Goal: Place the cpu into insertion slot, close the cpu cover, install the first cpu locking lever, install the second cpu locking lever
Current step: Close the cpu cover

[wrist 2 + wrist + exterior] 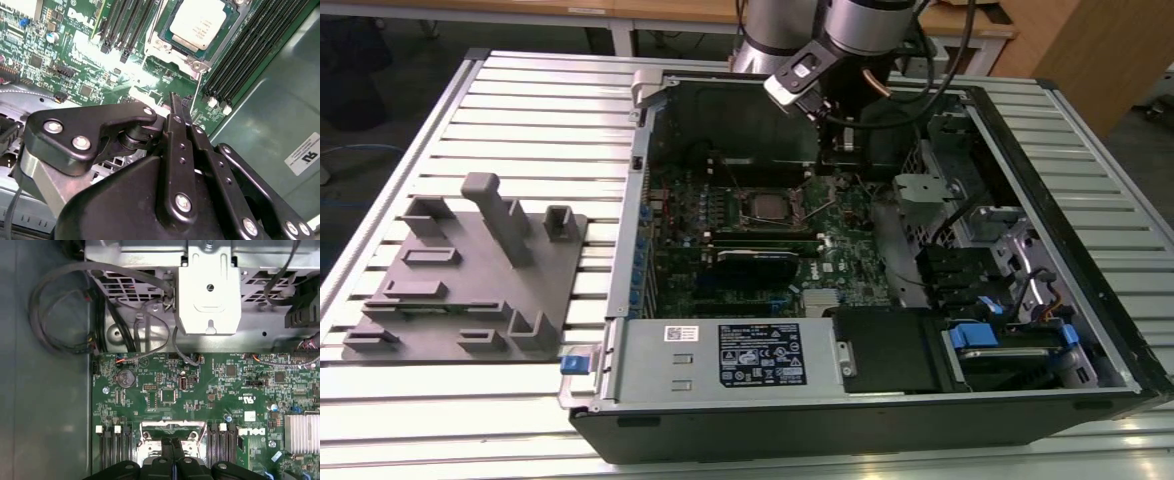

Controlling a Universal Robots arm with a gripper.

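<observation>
Grey fixture tray (467, 270) lies on the slatted table (400, 420), well off to the exterior view's left of the pincer (176, 102). Next comes the open computer case (854, 435), with the arm (854, 30) reaching into it. The cpu (200, 22) is seated in the insertion slot (767, 207), just ahead of the pincer's tips. Its fingers (176, 447) are pressed together, with nothing seen between them. Black memory slots (250, 55) run along either side of the socket, near the pincer.
</observation>
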